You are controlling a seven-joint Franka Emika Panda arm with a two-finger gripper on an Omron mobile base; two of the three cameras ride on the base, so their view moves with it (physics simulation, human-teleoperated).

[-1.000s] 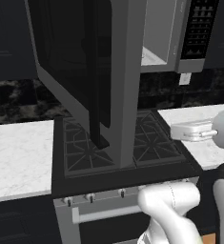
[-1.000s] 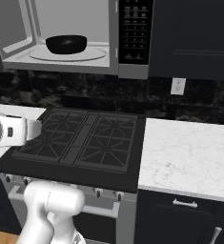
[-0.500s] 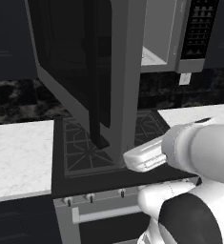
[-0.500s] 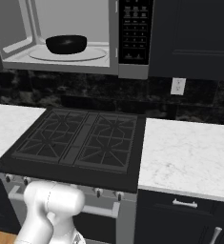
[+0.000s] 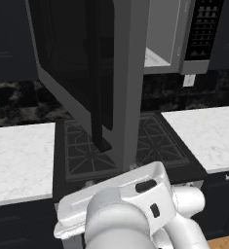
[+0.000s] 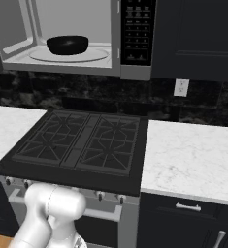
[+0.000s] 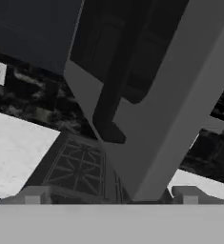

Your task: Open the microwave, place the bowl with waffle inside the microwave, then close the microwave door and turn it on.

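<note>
Gripper spread wide, holding nothing, low in front of the swung-open microwave door; door's dark handle just ahead and above. Bowl sits inside the microwave, well beyond the gripper. Stove below.

Flat, even rendered light, soft shadows, no glare; all 3 views slightly coarse and blurry

**Arm folded low, jaws wide**

Folded low and near, just ahead of the base, wrist and hand turned leftward. Gripper spread wide apart, nothing between the fingertips, aimed forward and upward.
</note>
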